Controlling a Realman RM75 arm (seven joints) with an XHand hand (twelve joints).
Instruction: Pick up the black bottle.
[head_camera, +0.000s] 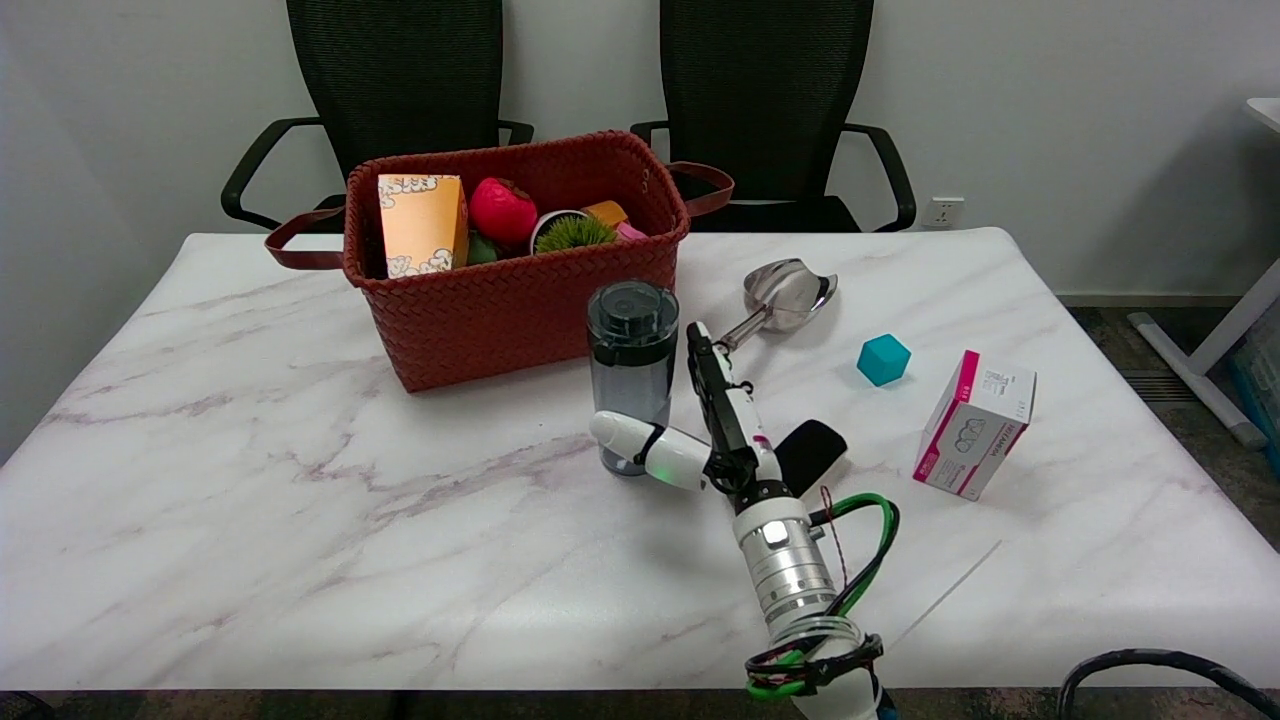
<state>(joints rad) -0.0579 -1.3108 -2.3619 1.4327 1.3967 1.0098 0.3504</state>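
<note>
The black bottle (632, 365), dark and see-through with a black lid, stands upright on the marble table (300, 520), just in front of the basket's right corner. My right hand (712, 432) is at the bottle's right side, low by its base. The thumb (640, 445) stretches left across the front of the bottle's lower part. The fingers (712, 385) point away from me along the bottle's right side, with a thin gap between them and its wall. The hand is spread around the bottle without a closed grip.
A red woven basket (480, 310) holding several items stands behind the bottle. A metal scoop (785, 292), a teal cube (883, 360) and a white-and-pink box (974, 424) lie to the right. Two black chairs stand beyond the far edge.
</note>
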